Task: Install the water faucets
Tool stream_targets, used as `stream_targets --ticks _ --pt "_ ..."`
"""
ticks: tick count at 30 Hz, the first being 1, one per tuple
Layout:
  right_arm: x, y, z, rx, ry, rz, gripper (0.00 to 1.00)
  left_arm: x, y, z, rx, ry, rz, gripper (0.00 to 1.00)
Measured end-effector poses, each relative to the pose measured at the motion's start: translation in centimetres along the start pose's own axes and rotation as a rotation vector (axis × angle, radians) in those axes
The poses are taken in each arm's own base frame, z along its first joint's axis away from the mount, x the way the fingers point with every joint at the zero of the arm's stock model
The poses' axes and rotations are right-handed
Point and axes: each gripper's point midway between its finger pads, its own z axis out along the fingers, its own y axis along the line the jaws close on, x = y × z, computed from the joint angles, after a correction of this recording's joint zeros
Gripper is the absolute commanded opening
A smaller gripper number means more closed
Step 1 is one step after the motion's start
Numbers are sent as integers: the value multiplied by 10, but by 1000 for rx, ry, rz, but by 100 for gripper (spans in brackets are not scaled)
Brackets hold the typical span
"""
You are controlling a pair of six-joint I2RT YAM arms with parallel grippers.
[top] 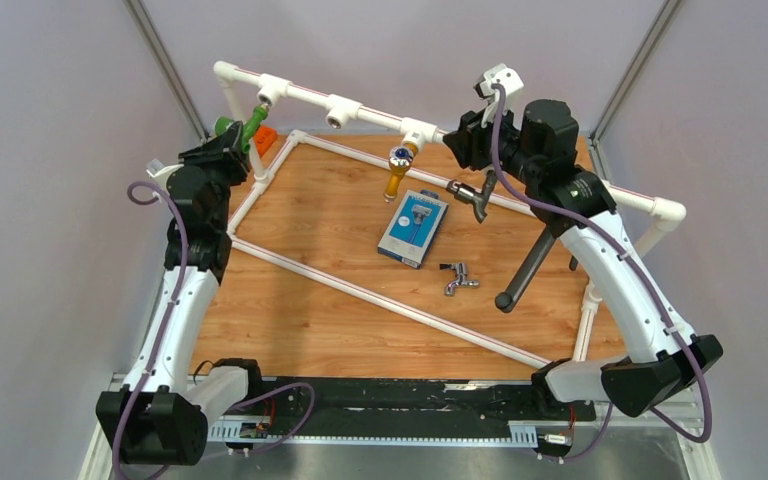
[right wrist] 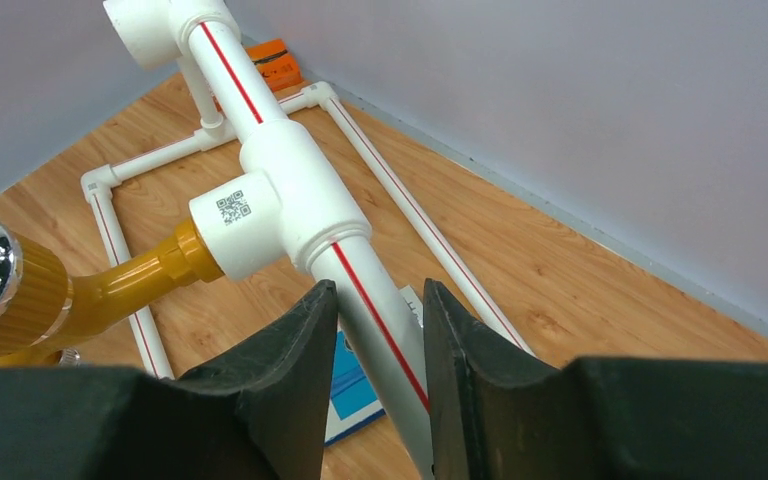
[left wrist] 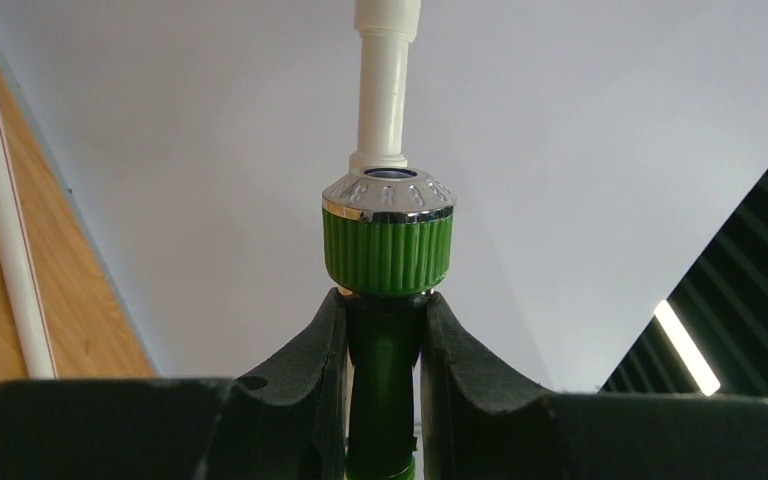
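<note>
The left claw is clamped narrow on the stem of the green tap, one finger pressed to each side just below the ribbed, chrome-rimmed cap. From above, this tap sits at the far left corner, its upper end at the leftmost tee of the white pipe frame, with the left claw right beside it.

The right claw straddles the raised rail of the frame, and the red-striped pipe passes between its two fingers. They stand close to the pipe, but I cannot tell whether they actually grip it. A yellow tap is screwed into the tee just beside that claw and hangs down from the rail.

The chrome tap lies loose on the wooden worktop, near a flat blue-and-white box. Both are well apart from either claw. Another grey metal tap shows just below the right claw.
</note>
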Motion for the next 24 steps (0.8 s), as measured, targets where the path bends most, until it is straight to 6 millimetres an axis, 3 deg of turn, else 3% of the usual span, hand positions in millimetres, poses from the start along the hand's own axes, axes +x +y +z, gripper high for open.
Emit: stream_targets --ticks 7,12,13,16,20,24 --pt "-1 9 -2 29 -2 -9 0 -2 1 10 -41 -20 -44 0" --pt "-2 11 -2 45 -3 -33 0 -9 -16 11 -32 -65 -42 0" --pt "-2 11 -2 46 -3 -36 3 -10 -18 11 -32 -72 -40 0" --pt "-3 11 -2 47 -4 -49 25 -10 -19 14 -38 -79 -35 0" --pt "-5 11 -4 51 19 -72 49 -10 -8 22 -71 -84 -26 0" --pt "-5 13 4 33 92 -109 64 -11 3 24 -104 -85 -13 0"
